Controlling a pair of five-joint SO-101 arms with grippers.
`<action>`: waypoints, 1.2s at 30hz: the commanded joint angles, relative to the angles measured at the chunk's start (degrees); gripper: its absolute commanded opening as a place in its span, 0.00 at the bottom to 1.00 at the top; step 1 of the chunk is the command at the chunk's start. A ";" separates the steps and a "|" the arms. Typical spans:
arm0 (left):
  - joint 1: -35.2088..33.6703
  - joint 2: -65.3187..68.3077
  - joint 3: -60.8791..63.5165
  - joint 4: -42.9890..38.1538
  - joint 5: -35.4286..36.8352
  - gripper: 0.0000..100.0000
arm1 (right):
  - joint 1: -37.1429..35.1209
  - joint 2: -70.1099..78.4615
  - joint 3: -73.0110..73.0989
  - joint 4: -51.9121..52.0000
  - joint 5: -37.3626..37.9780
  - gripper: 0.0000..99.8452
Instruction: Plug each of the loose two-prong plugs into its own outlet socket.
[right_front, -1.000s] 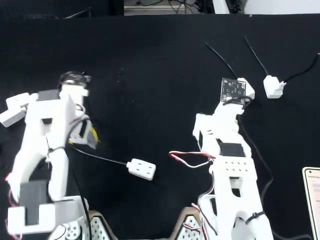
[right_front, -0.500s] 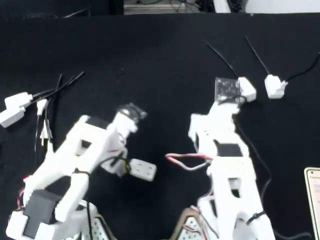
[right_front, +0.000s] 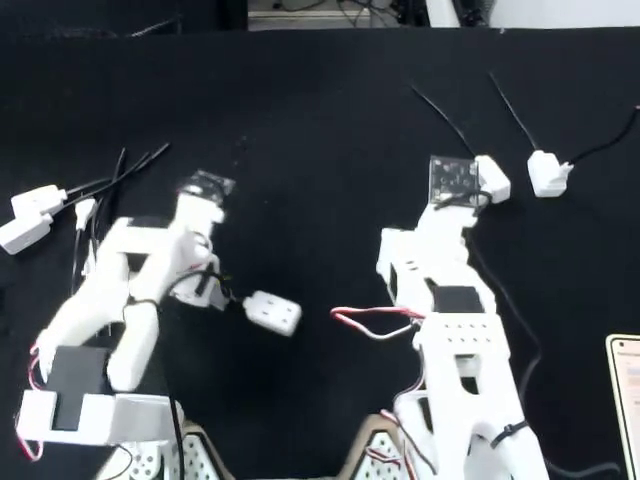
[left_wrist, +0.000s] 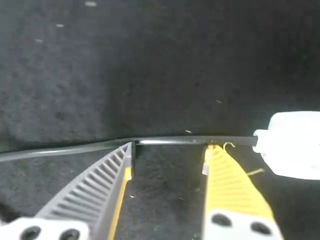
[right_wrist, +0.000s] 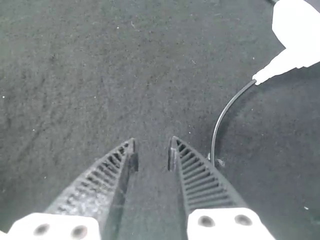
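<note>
The left arm has drawn back since a moment ago, and the white rectangular outlet block (right_front: 272, 312) has slid with it. It lies just beyond the left gripper (left_wrist: 169, 146), whose jaws stand wide, the block's thin black cord (left_wrist: 60, 149) across their tips. Its long axis slants, cord end toward that gripper. The right gripper (right_wrist: 151, 145) is narrowly parted near a white plug (right_wrist: 299, 30).
</note>
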 joint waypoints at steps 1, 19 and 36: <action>-4.70 1.76 -2.15 0.09 0.53 0.24 | -1.23 -1.54 -1.54 0.35 -0.35 0.10; -24.04 -16.62 -13.67 19.43 -10.99 0.24 | -1.32 -1.54 -1.45 0.35 -0.35 0.10; -33.01 7.38 -20.88 18.99 -13.71 0.24 | -1.41 -1.45 -1.36 0.35 -0.35 0.10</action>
